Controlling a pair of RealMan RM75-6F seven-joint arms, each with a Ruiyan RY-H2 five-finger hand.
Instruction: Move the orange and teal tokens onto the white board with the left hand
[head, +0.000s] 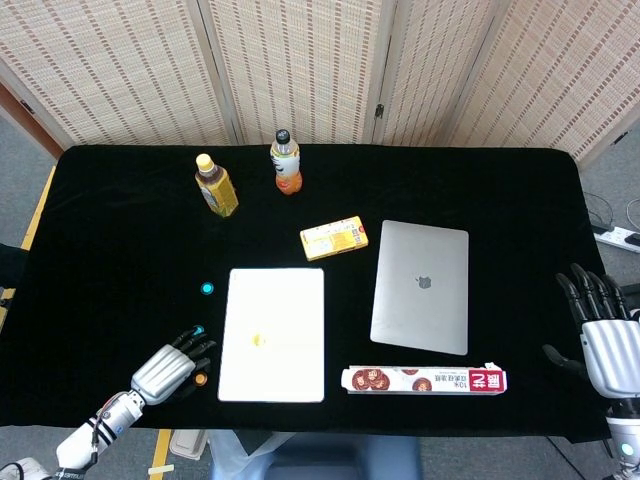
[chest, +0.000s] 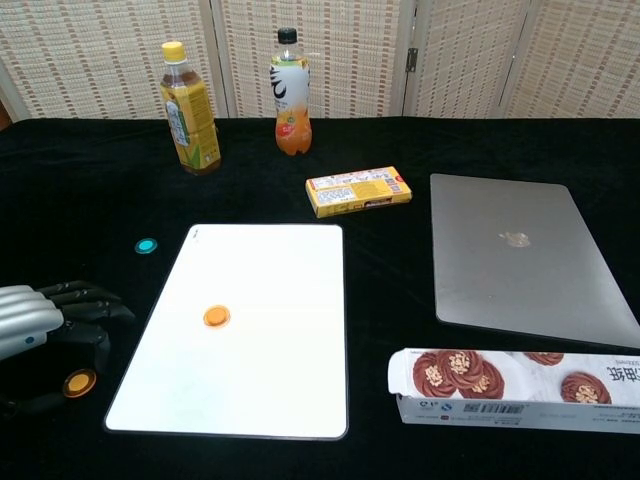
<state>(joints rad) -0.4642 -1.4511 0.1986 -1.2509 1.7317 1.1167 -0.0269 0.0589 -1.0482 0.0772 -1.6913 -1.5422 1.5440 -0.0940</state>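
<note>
Partly done, by the look of it. One orange token (chest: 216, 317) already on the board (chest: 270, 280), left of its middle. Three apparently left on the black cloth: a second orange token (chest: 79, 382), a teal token (chest: 147, 245), and another teal token (head: 198, 331) seen only from the head camera.

Left hand (chest: 40, 322) low over the cloth, just off the board's left edge, fingers (chest: 92, 300) stretched toward the board and slightly apart, thumb curved below. Nothing visibly clamped or pinched, so judged empty and open.

Off-board orange token right beside the hand, on the thumb side, between thumb and fingers in the chest view; touching or just short of touching cannot be told. Second teal token right at the fingertips in the head view, hidden behind the hand from the chest camera; contact cannot be told either. First teal token well beyond the hand, farther up the cloth, near the board's top left corner. Placed orange token past the fingertips, across the board's edge.

Right hand (head: 606, 335) far off at the cloth's right edge, fingers up and spread, holding nothing.

Likely next: closing on the nearby orange token and carrying it over the board's edge.
</note>
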